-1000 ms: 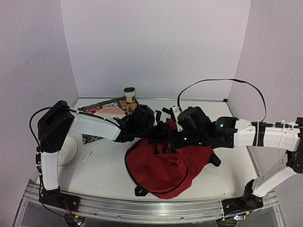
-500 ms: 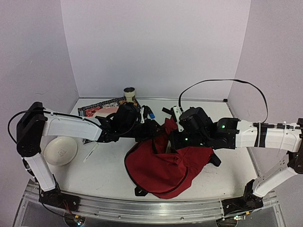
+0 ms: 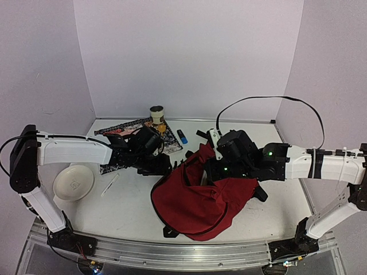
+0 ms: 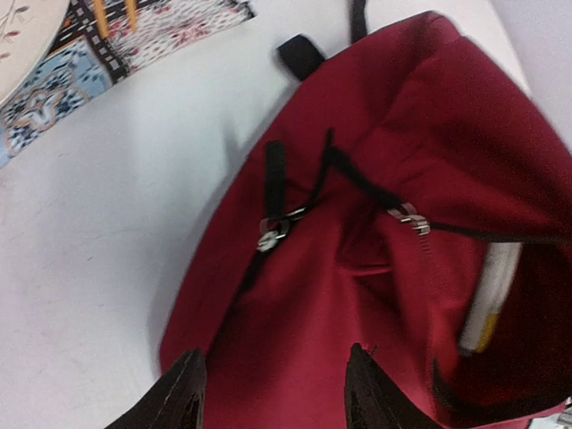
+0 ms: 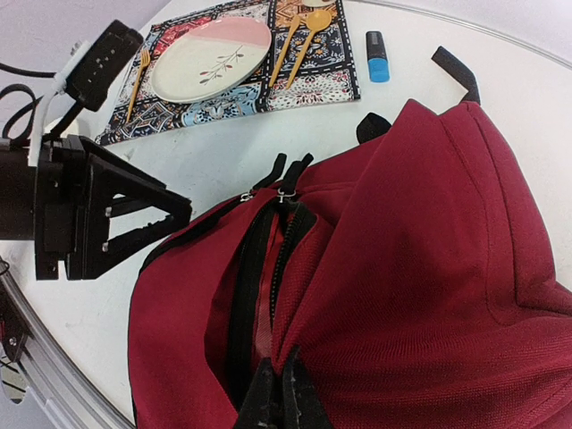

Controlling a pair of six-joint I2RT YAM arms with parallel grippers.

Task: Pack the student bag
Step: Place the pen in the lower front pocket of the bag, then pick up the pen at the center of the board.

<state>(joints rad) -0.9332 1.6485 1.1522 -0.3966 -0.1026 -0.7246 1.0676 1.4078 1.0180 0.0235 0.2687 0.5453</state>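
**Student bag on the table – top and wrist views.** The student bag (image 3: 195,203), dark red with black straps, is seen lying on the white table (image 3: 132,212) in front of the two arm bases. Its far upper part is raised into a peak.

- The right gripper (image 5: 282,393) is placed at the bag's zippered opening – its fingers are pressed together, and a fold of red fabric beside the black zipper (image 5: 268,259) is pinched between them.
- The left gripper (image 4: 273,353) is held just left of the bag's upper edge. Its fingers (image 4: 183,398) are spread wide over the red cloth, and nothing is gripped between them.
- Two metal zipper pulls (image 4: 271,234) are shown on the bag's outer face. A white-and-yellow object (image 4: 490,295) is visible inside the open compartment.
- Beyond the bag's left side a patterned placemat (image 5: 308,76) is laid, bearing a pink-and-white plate (image 5: 210,58) and gold cutlery (image 5: 299,40).
- A small blue-and-black object (image 5: 377,54) lies behind the bag.
- A white bowl (image 3: 73,182) and a white pen (image 3: 110,185) are found well to the bag's left.
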